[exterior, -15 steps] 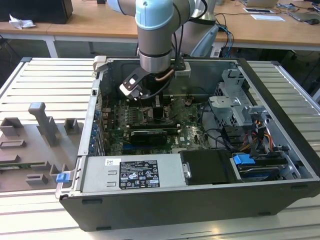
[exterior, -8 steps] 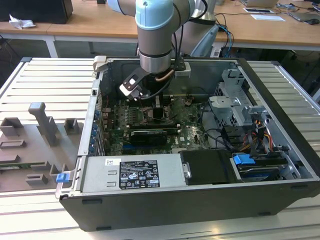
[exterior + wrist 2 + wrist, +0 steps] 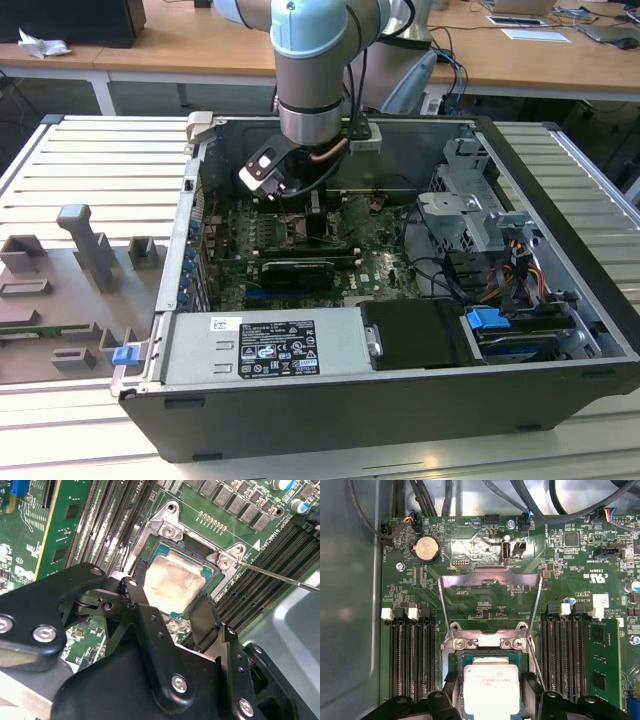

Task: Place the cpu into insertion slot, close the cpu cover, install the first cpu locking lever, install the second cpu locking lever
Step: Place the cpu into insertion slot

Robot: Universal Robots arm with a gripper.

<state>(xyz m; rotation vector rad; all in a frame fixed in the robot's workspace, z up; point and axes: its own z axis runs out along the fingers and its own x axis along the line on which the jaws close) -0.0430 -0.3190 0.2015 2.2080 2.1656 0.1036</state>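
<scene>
Basically: black gripper (image 3: 171, 593) jaws wide open, holding nothing; small flat square silvery-beige cpu (image 3: 175, 580) already sits in dark metal-rimmed square insertion slot (image 3: 485, 655). Silvery cut-out cpu cover (image 3: 490, 579) lay flipped back, socket accessible.

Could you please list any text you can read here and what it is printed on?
White label on the grey metal box: print too small to read.
Green circuit board: white lettering, "HDD_TEMP" among it, mostly too small to read.
Pale silvery square cpu: faint marks, unreadable.
</scene>
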